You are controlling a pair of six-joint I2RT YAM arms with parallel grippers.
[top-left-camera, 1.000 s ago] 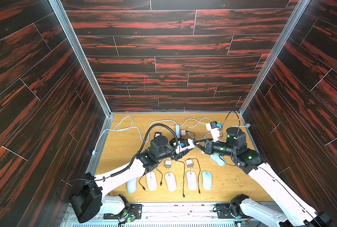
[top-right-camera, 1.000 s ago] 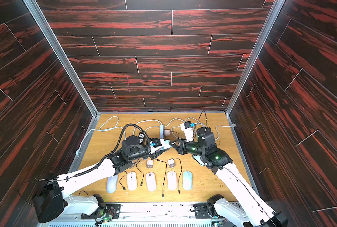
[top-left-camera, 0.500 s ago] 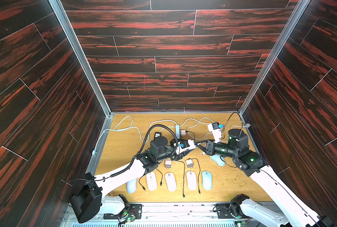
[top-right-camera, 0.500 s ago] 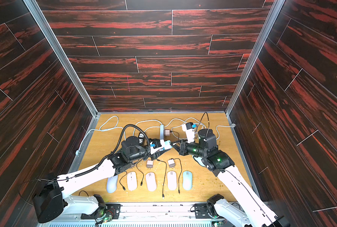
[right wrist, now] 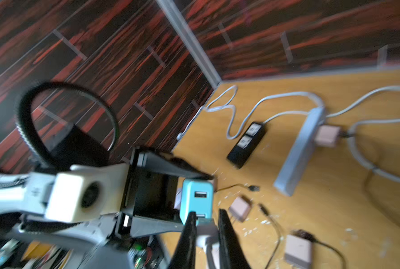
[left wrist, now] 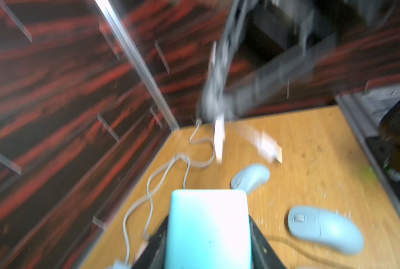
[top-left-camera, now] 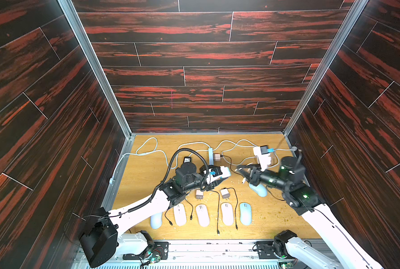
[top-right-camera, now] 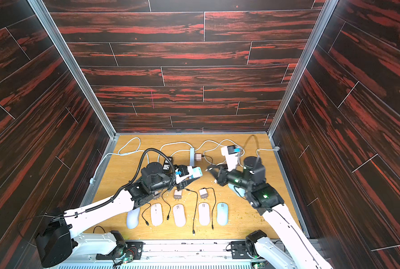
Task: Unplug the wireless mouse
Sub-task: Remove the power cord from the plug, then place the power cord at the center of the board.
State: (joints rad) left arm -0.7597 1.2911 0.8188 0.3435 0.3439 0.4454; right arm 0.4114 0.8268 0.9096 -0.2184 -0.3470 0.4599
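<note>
In both top views, a big box with dark, red-striped wood walls (top-left-camera: 194, 76) holds a flat yellow wooden table (top-left-camera: 145, 184), and all the small things lie on that table. The left gripper (top-left-camera: 223, 176) squeezes a smooth blue-green square plastic charger block (top-left-camera: 226, 171) up in the air. Just beside it, but not touching, the right gripper (top-left-camera: 241, 172) is pinched tight on a small white plug (top-left-camera: 243, 179). The task's thing, a round smooth light blue plastic mouse (top-left-camera: 260, 189), lies on the table under the right arm. Near the front, a row of flat oval pale mice (top-left-camera: 202, 214) lies side by side, with thin black cords (top-left-camera: 218, 209) between them. A long grey power strip (top-right-camera: 192, 154) has a little pink square charger (top-right-camera: 197, 156) stuck in its side. The left wrist view is blurry. There the charger block (left wrist: 208, 228) sits between two black fingers (left wrist: 262, 251), and the light blue mouse (left wrist: 250, 178) lies on the table past it. In the right wrist view, two thin black fingers (right wrist: 186, 240) close on the white plug (right wrist: 204, 235), and its white cord runs out behind it. The end of the charger block (right wrist: 195, 198) has two little slots. A short black power strip (right wrist: 246, 144) lies flat near the wall.
</note>
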